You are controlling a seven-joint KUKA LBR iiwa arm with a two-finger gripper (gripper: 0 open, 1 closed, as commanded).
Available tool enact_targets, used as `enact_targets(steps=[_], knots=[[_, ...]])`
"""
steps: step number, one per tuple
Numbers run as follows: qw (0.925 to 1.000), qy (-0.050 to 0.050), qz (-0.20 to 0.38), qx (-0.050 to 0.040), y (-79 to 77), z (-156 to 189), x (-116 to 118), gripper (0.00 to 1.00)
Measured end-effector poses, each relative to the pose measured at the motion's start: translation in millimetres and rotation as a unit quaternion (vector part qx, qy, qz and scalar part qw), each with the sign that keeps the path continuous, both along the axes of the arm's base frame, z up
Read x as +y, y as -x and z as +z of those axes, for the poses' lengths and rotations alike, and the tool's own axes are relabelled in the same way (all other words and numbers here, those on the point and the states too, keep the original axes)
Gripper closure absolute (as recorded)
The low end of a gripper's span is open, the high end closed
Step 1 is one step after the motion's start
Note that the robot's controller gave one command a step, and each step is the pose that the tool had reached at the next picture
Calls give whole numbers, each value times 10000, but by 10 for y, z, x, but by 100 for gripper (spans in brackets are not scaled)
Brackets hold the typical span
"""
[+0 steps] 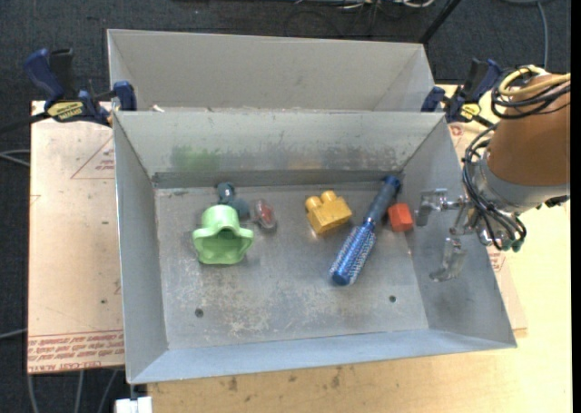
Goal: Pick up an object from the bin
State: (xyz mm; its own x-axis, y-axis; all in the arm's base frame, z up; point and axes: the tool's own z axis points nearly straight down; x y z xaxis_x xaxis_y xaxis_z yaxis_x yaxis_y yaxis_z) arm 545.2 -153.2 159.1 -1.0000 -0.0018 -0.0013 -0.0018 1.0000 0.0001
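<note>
We see the claw (442, 234) at the right side of the frame, over the sloping right wall of the bin (290, 311), its fingers spread with nothing between them. Just to its left lies a small orange block (400, 217), the nearest thing. Beside that, the blue hairbrush (361, 237) runs on a slant from upper right to lower left, handle end uppermost. We judge a reach leftward meets the block first. Further left sit a yellow toy brick (327, 211) and a green plastic piece (222, 237).
</note>
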Motion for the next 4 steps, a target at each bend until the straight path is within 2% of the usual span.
enact_targets(steps=[1,2,3,4], knots=[[9849,-16,1730,-2,-737,-880,845,0],[9851,-7,1719,-5,-738,-868,824,100],[9831,12,1830,-45,-782,393,786,100],[9722,32,2340,-51,-1133,1604,110,100]])
